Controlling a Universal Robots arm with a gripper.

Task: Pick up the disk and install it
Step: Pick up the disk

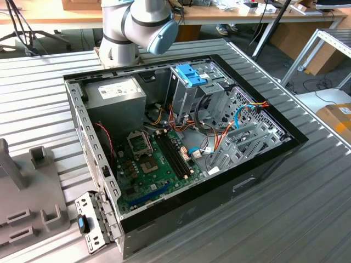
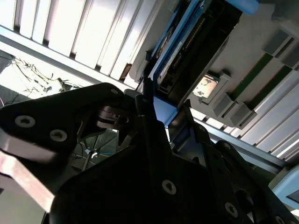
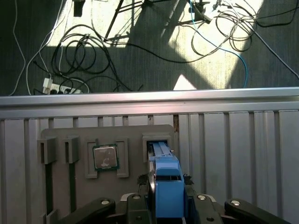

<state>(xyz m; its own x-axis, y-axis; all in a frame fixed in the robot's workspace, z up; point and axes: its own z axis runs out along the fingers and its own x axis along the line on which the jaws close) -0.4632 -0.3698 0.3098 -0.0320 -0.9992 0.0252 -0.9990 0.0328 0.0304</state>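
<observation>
One black gripper [image 3: 167,209] straddles the one flat grey metal disk [image 3: 166,184] in its light-blue plastic bracket. It is pressed against both broad faces, so I read it as pinching the disk (the contact line itself is in shade). The disk stands on edge in a slot of the one grey plastic holder tray [image 3: 60,135], probably parked upright so its faces are free to grab. The second wrist view gives the gripper [image 2: 166,106] and disk [image 2: 187,41] from the side. One square silver processor chip [image 3: 105,157] lies flat in its own pocket, beside the disk slot and apart from it. The tray rests on the ribbed metal worktop [image 1: 285,219] near the one open black computer case [image 1: 247,176], whose lid is off so the bays can be reached. The disk is not yet in the case. Inside the case are one tall metal cage with blue tabs [image 1: 192,74] and one grey power-supply box [image 1: 118,93].
</observation>
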